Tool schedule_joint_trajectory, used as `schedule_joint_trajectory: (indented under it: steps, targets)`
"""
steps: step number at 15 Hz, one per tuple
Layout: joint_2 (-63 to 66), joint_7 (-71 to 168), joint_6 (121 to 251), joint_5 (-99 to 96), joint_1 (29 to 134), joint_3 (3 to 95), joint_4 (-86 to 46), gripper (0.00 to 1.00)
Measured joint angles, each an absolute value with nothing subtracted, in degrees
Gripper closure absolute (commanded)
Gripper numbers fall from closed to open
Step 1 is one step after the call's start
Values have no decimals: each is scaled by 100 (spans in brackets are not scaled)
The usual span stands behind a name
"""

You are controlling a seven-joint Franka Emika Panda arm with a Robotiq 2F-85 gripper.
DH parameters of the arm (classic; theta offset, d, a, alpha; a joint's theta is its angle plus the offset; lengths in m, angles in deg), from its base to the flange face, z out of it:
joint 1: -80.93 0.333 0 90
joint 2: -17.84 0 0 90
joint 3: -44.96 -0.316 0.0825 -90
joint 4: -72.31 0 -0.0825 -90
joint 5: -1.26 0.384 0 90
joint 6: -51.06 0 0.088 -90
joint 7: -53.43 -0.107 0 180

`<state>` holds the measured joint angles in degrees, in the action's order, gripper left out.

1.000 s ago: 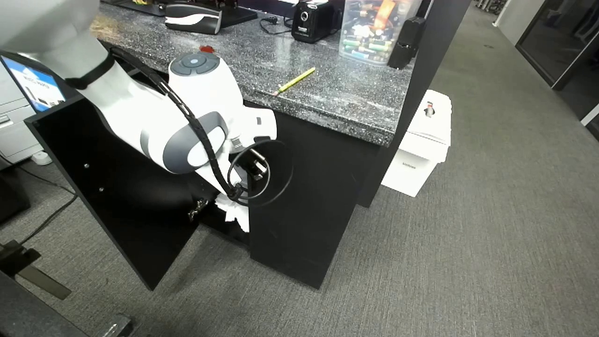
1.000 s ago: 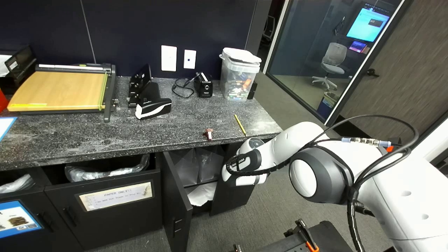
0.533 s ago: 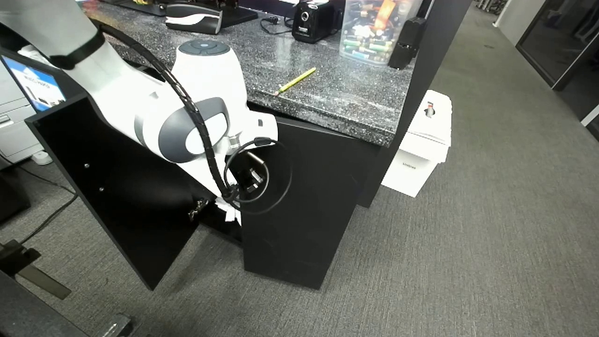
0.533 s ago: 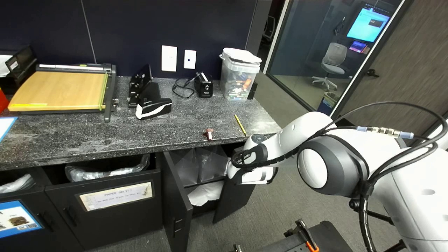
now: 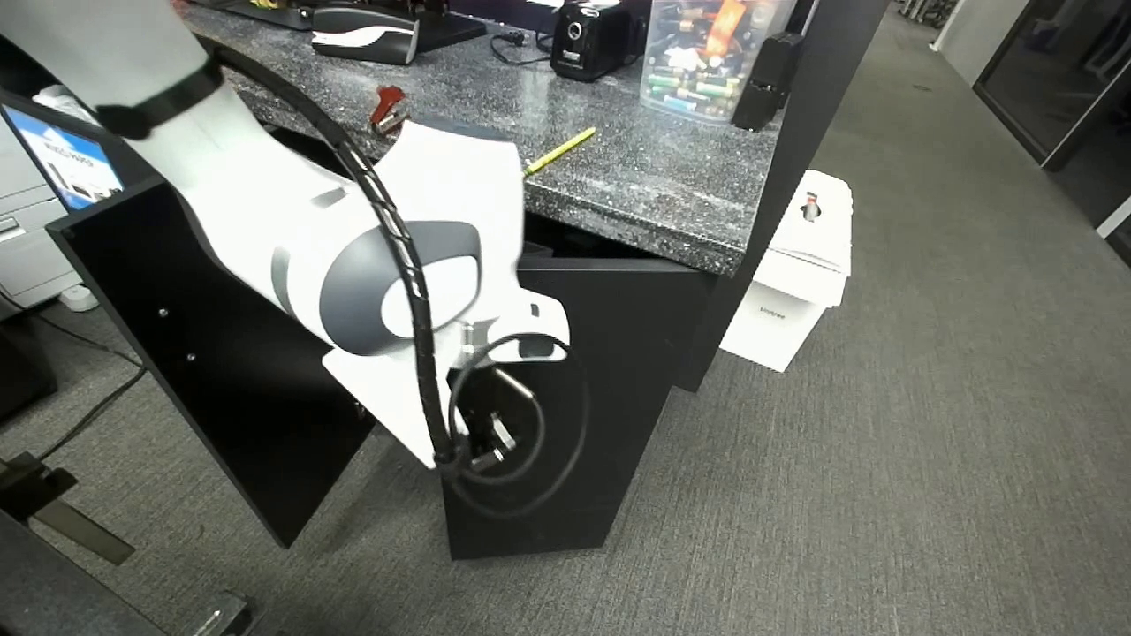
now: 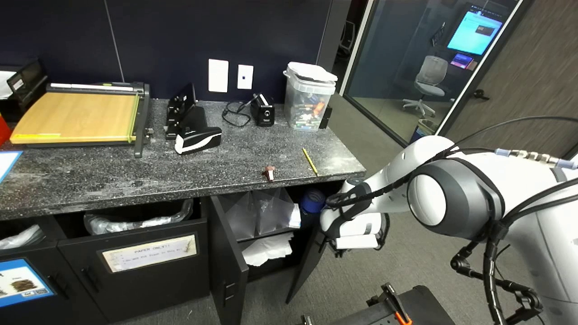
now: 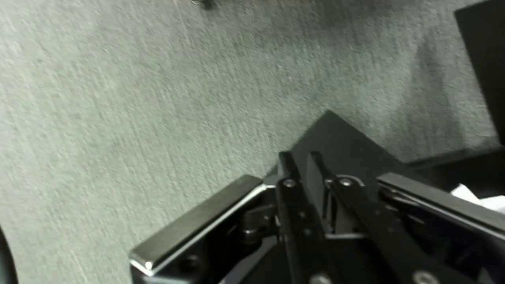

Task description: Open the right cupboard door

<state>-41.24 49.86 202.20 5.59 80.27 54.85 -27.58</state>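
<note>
The right cupboard door is a flat black panel standing partly open below the counter. It also shows in an exterior view, nearly edge-on, and its lower corner shows in the wrist view. My gripper is at the door's outer face near its free edge. In the wrist view, the gripper's fingers are close together with a narrow gap. The handle itself is hidden behind the fingers and hand. The door moves along with the gripper, as if held by its handle.
The matching left door stands wide open, also in an exterior view. The counter overhangs the doors. Inside the cupboard are white paper and a blue container. A white bin stands beyond the side wall.
The door has swung further outward, its free edge moving away from the cabinet. My arm and gripper moved back with it. More of the cupboard's inside, including the blue container, now shows.
</note>
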Motion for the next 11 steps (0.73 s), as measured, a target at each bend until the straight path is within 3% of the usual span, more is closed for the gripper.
schedule_joint_trajectory:
  steps: [3, 4, 5, 7, 8, 9, 11]
  targets:
    - [-4120, 5101, 19273, 167, 7609, 6033, -2710, 96]
    - [-4120, 5177, 18900, 7, 7443, 6198, -2635, 87]
    - [-4120, 5267, 18477, -174, 7264, 6357, -2508, 61]
    - [-4119, 5454, 17623, -514, 6950, 6582, -2170, 60]
    - [-4121, 5529, 17221, -660, 6823, 6614, -1980, 54]
    - [-4121, 5592, 16860, -774, 6735, 6610, -1788, 73]
    - [-4117, 5591, 16767, -800, 6669, 6578, -1687, 58]
